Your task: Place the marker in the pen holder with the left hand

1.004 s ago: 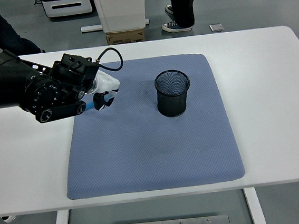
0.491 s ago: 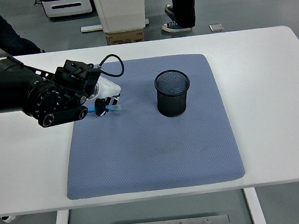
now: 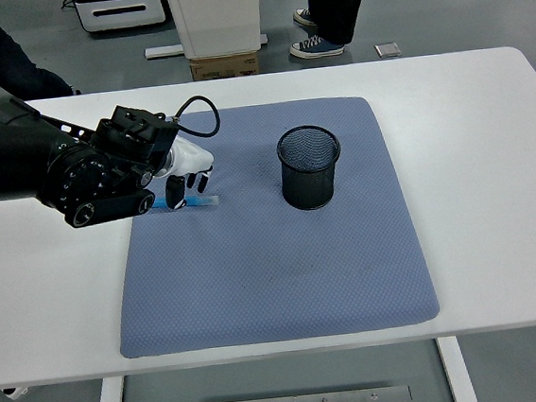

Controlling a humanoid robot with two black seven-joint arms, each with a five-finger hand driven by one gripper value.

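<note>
While the left hand (image 3: 188, 175) is hanging low over the upper left part of the blue mat (image 3: 273, 257), its black fingers (image 3: 183, 187) are curling down around a blue marker (image 3: 190, 202) that is lying flat on the mat, pointing roughly left to right. The fingertips are sitting right at the marker, but whether they are actually pinching it or only touching it is not something the view is settling; the marker looks to be resting on the mat rather than lifted. The black mesh pen holder (image 3: 309, 167) is standing upright near the middle of the mat, off to the right of the hand and clear of it, with nothing showing inside. The right hand is not appearing anywhere in the view.

Judging from this, the pick-up is the step in hand, and most of the task is lying ahead. Several things are looking risky. A thin round marker lying flat is likely to roll or skate away if the fingers are pressing unevenly, and the soft mat is giving the tips little room to get underneath. A shallow pinch near one end could be letting the marker swing or slip during the carry. The holder is light and open-mesh, so a low approach could be knocking it over, and a marker arriving tilted could be catching on the rim instead of dropping in.
</note>
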